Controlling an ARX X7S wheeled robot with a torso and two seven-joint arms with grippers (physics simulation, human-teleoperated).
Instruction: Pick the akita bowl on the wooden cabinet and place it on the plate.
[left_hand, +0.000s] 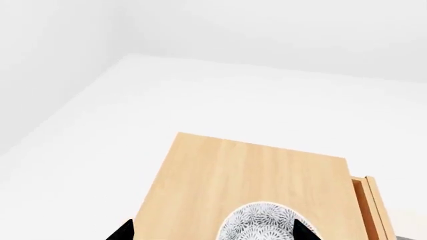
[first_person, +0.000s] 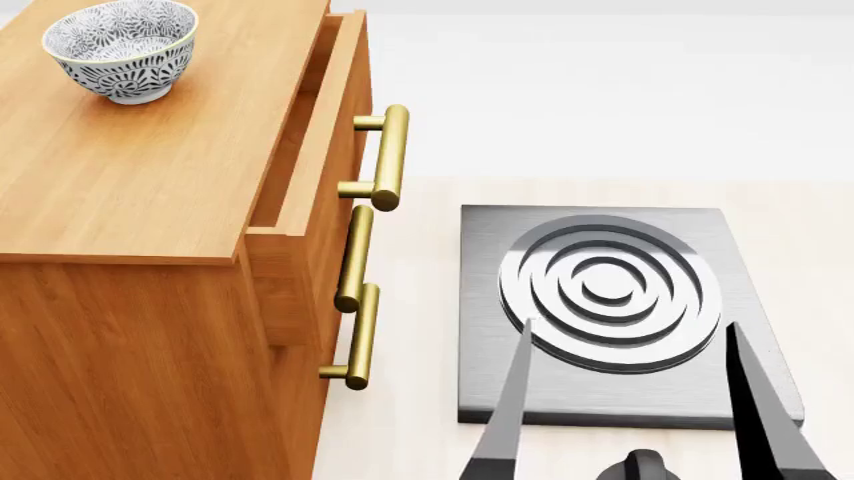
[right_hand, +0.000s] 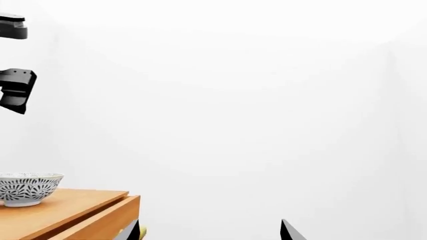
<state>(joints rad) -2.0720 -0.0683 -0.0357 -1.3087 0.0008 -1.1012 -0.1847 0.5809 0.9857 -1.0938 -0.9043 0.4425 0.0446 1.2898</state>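
Note:
The akita bowl, white with a dense dark leaf pattern, stands upright at the back left of the wooden cabinet top. In the left wrist view the bowl lies below my left gripper, close to one of the two fingertips. That gripper is open and holds nothing; it is out of the head view. My right gripper is open and empty over the dark stove, to the right of the cabinet. The right wrist view has the bowl far off to the side. The plate is out of view.
A dark square stove with a ring burner lies on the light floor right of the cabinet. The cabinet's top drawer is pulled slightly out, and brass bar handles stick out from its front. Part of a black arm shows high above the bowl.

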